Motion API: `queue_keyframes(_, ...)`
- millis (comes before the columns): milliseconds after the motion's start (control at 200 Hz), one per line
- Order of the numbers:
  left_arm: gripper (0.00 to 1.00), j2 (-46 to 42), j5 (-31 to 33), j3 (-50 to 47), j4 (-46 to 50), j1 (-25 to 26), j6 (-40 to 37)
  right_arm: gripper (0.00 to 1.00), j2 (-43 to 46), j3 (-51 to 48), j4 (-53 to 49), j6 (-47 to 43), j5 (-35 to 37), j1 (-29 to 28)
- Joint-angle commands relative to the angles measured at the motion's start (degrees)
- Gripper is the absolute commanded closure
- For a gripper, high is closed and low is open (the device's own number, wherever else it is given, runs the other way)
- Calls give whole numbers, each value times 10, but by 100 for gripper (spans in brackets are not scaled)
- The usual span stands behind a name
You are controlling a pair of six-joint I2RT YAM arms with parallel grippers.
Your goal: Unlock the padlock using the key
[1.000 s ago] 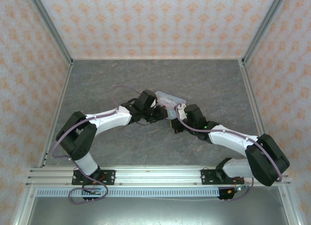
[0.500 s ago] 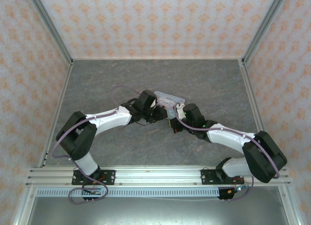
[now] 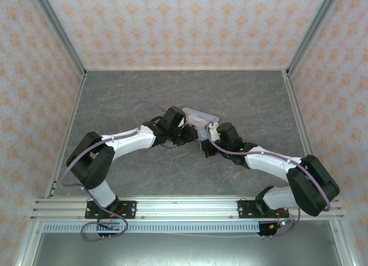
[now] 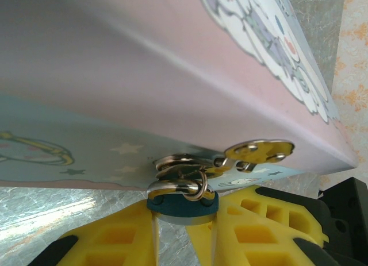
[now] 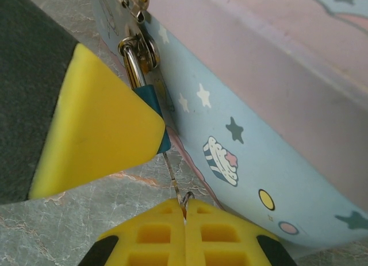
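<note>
Left gripper [image 4: 183,223] is clamped on the small dark-teal padlock [image 4: 183,204], one yellow finger [image 4: 115,237] each side of the body. The padlock's shackle [image 4: 172,188] sits through the hasp [image 4: 179,162] of the pastel cartoon-printed rectangular tin [image 4: 172,76]. Right gripper [image 5: 185,220] is pinched together on the thin pale metal key [image 5: 174,180], whose blade tip meets the padlock's lower end.

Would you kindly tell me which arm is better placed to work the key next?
Right. The right gripper is shut on the key, whose tip meets the padlock from below; the left gripper merely clamps that padlock, steadying it.
</note>
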State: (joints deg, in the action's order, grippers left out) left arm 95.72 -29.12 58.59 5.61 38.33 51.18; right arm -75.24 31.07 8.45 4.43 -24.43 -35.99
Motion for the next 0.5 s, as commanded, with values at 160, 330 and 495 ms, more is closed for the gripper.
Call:
queue_keyframes(160,75,-19,6,21,3,7,-3,100,24,-14,35,8,-4,-4)
queue_keyframes(330,75,-18,5,21,2,7,-2,100,24,-15,40,9,-8,-4)
queue_keyframes(495,75,-19,1,21,2,7,-2,100,13,-12,49,11,-9,-4)
